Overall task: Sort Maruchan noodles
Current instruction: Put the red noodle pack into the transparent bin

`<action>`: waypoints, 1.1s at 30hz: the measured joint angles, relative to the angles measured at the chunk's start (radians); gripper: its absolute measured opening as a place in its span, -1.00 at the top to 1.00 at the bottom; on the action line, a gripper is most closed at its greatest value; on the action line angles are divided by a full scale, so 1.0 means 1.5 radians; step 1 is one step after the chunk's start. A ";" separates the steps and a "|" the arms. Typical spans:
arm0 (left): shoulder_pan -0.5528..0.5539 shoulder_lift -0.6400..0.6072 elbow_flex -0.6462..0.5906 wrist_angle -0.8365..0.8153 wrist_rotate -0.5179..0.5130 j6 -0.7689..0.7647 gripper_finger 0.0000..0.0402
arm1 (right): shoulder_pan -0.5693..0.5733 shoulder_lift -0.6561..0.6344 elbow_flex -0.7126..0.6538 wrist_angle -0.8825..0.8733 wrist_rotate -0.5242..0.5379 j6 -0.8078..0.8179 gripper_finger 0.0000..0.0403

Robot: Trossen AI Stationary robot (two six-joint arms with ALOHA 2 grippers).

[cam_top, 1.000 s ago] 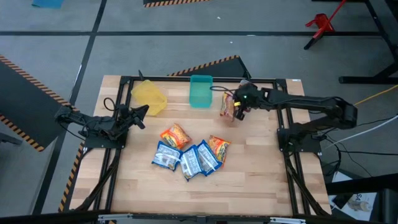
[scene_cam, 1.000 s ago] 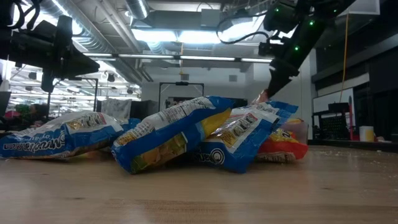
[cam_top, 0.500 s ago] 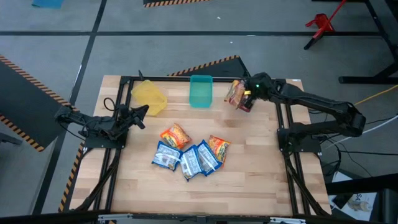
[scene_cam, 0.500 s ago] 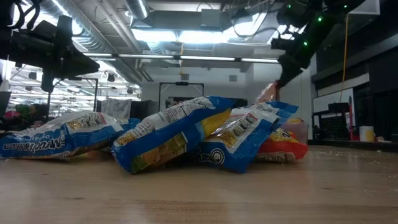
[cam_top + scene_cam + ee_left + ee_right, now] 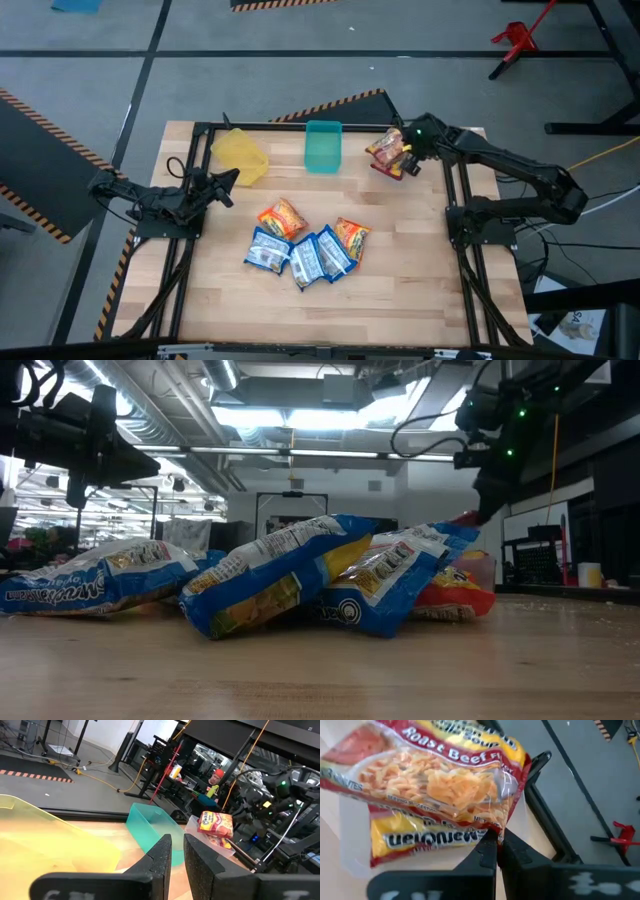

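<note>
**Right hand clamped on a red noodle packet over the clear bin at the far right of the bench**

The wooden bench point(image 5: 400, 300) carries a black frame, both arms, three bins and a loose group of noodle packets.

Right arm: reaches from its base at the right edge toward the far right corner. The right hand point(image 5: 405, 158) has its fingers pinched together on the edge of a red and yellow packet point(image 5: 435, 780), labelled roast beef flavour. In the right wrist view this held packet hangs directly above a second red and yellow packet point(image 5: 420, 840), which lies in a clear bin point(image 5: 355, 865). Whether the two packets touch cannot be told.

Left arm: is held raised at the left side of the bench. The left hand point(image 5: 228, 178) points at the yellow bin point(image 5: 240, 155); its fingers stand close together with a narrow gap, holding nothing.

Bins: the yellow bin sits at the far left, tilted. The teal bin point(image 5: 323, 146) stands upright at the far middle, between the yellow bin and the clear bin.

Loose packets: five lie mid-bench, well apart from the bins. Two orange packets, one point(image 5: 282, 217) toward the left and one point(image 5: 351, 236) toward the right. Three blue and white packets point(image 5: 305, 257) lie side by side nearer the front edge, overlapping one another.
</note>
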 joint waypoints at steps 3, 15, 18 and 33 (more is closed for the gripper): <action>0.000 0.000 0.000 0.000 0.000 0.000 0.78 | 0.000 0.000 -0.006 -0.010 0.016 -0.018 1.00; 0.000 0.000 0.000 0.000 0.001 -0.002 0.78 | 0.001 0.000 -0.008 -0.043 0.062 -0.044 0.95; 0.000 0.000 0.000 0.000 0.001 -0.002 0.78 | 0.001 0.000 -0.008 -0.053 0.062 -0.049 0.81; 0.000 0.000 0.000 0.000 0.003 -0.001 0.78 | 0.002 -0.020 0.070 -0.156 0.016 -0.005 0.10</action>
